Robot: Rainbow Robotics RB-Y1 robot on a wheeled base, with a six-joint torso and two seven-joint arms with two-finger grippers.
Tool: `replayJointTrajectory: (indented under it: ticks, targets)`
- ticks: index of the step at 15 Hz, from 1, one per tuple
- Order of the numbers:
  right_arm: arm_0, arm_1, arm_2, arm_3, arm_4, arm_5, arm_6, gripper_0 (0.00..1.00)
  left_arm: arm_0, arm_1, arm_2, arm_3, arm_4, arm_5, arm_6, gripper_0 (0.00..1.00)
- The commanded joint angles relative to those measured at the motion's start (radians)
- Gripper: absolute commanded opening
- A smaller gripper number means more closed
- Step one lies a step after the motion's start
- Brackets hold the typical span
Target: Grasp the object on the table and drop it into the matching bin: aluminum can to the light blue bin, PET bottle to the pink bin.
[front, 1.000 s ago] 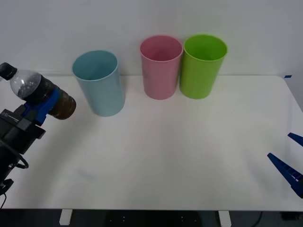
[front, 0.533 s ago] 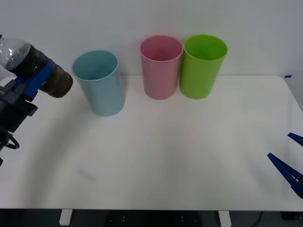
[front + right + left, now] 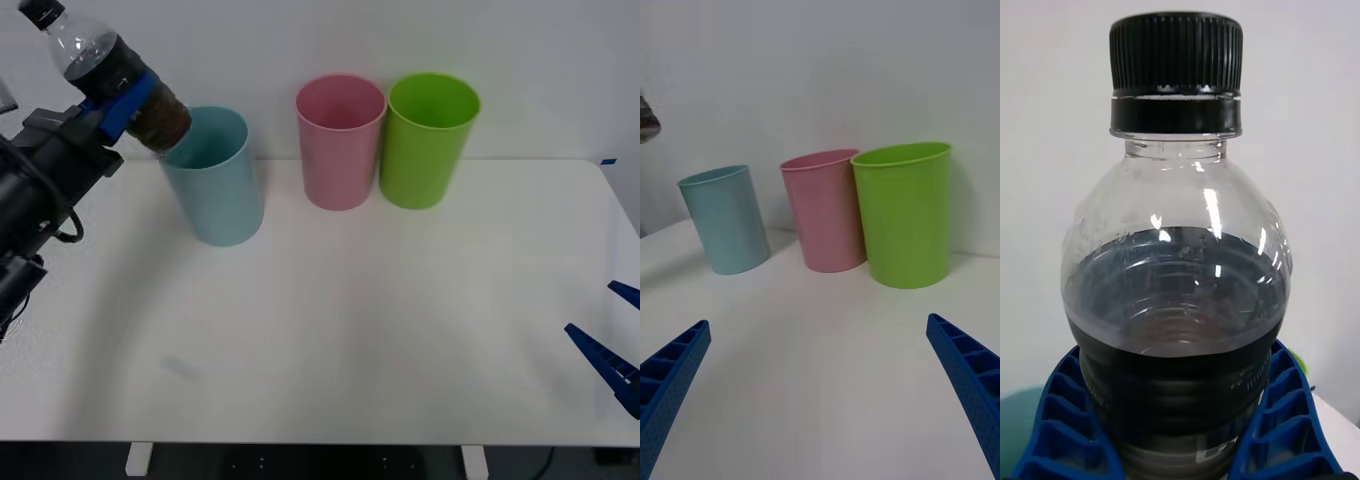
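My left gripper (image 3: 128,100) is shut on the PET bottle (image 3: 110,70), a small clear bottle with a black cap and dark brown contents. It holds the bottle tilted in the air, its base over the left rim of the light blue bin (image 3: 212,180). The left wrist view shows the bottle (image 3: 1176,300) close up between the blue fingers (image 3: 1056,427). The pink bin (image 3: 340,140) stands to the right of the blue one, on the white table (image 3: 380,330). My right gripper (image 3: 615,345) waits open at the table's right edge. From the right wrist, the pink bin (image 3: 826,210) stands between the other two.
A lime green bin (image 3: 430,138) stands right beside the pink bin, nearly touching it. The light blue bin (image 3: 724,219) and the green bin (image 3: 906,214) show from the right wrist too. A white wall runs behind the bins.
My left gripper has lifted the bottle up and to the right, from beside the light blue bin to above its left rim. The right arm has not moved.
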Motion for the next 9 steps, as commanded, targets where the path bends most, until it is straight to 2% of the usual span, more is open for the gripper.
replayJointTrajectory:
  ticks: [1, 9]
  targets:
    - [0.000, 0.000, 0.000, 0.000, 0.000, 0.000, 0.000, 1.00, -0.116, 0.000, -0.025, 0.106, -0.057, 0.000, -0.002, 0.00]
    - [0.000, 0.000, 0.000, 0.000, 0.000, 0.000, 0.000, 1.00, -0.407, -0.003, -0.123, 0.429, -0.167, 0.044, -0.033, 0.00]
